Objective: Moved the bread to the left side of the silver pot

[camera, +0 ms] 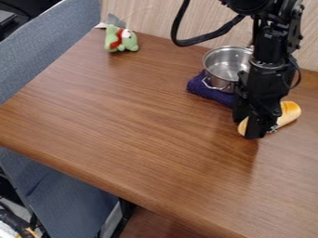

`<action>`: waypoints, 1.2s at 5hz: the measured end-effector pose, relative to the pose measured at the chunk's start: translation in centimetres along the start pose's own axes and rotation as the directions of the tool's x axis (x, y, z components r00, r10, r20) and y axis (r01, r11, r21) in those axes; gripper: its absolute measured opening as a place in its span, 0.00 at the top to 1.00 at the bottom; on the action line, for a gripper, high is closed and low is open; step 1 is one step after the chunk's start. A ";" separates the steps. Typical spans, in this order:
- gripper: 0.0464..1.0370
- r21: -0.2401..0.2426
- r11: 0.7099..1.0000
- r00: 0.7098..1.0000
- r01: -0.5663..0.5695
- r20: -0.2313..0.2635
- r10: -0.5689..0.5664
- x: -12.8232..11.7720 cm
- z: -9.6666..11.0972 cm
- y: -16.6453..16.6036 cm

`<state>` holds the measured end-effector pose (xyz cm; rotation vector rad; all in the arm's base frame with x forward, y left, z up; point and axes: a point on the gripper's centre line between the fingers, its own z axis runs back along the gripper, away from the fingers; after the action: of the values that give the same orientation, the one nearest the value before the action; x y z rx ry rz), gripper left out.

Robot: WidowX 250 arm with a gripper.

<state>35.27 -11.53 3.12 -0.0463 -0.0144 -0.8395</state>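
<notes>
The black gripper (260,129) hangs down at the right side of the table, in front of the middle of the bread. The bread (289,113) is a golden-brown loaf lying at a slant, its right end beyond the gripper and a small part of its left end peeking out at the other side. Behind and slightly left of them is the silver pot (222,69), upright on a dark blue cloth (212,93); the arm covers its right edge.
A green plush toy (121,39) with red and white on it sits near the back left edge of the wooden table (124,121). A pale wall stands behind the table, and a blue-grey padded panel (46,49) borders its left side.
</notes>
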 end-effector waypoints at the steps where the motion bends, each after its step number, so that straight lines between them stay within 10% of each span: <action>1: 0.45 -0.004 1.000 1.000 0.009 0.012 -0.009 0.0 0.1 -0.2; 3: 0.45 0.058 0.998 0.981 0.024 0.189 -0.034 -0.1 6.6 -1.7; 6: 0.45 0.133 0.937 0.925 -0.323 0.253 0.283 -7.0 10.6 5.7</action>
<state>34.85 -2.02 13.30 0.0174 -0.2924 -0.5143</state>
